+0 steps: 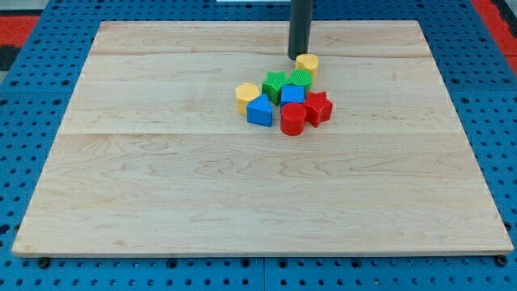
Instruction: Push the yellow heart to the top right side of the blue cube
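Observation:
The yellow heart point(307, 63) lies just above and right of the block cluster, touching or nearly touching the green cylinder point(300, 79). The blue cube point(292, 94) sits in the cluster's middle, below that cylinder. My tip point(297, 56) is at the yellow heart's upper left edge, right against it. The dark rod rises from there out of the view's top.
Around the blue cube are a green star point(275, 84), a yellow hexagon point(247, 94), a blue triangular block point(259, 111), a red cylinder point(292, 119) and a red star point(318, 107). All rest on the wooden board point(161, 178), edged by blue pegboard.

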Robot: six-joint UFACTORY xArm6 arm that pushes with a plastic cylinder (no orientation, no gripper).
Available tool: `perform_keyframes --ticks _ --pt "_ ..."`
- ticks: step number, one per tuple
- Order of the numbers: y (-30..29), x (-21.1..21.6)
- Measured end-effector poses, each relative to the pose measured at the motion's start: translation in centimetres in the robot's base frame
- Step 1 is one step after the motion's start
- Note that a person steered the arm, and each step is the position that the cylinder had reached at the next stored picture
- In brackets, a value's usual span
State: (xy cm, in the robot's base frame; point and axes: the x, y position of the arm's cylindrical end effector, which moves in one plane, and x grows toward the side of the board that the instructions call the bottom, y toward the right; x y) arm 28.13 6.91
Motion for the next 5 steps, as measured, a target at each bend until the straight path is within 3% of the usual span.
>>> perform_keyframes --ticks 5 --pt "2.6 2.3"
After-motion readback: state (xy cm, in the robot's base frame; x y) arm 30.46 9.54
